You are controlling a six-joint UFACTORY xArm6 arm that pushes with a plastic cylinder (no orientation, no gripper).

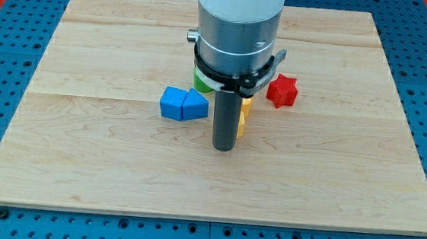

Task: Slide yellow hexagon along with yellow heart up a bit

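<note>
Dark rod's tip down on wooden desk, just below 2 mostly hidden yellow blocks. No claw here. Might bump red star block or green block going up.

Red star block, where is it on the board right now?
The red star block sits just right of the view's centre, right of my tip and the mostly hidden yellow blocks, apart from them.

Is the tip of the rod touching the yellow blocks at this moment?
Cannot tell. In the camera view, my tip stands in front of the yellow blocks and hides most of them, so neither a contact nor a gap between them shows plainly.
</note>
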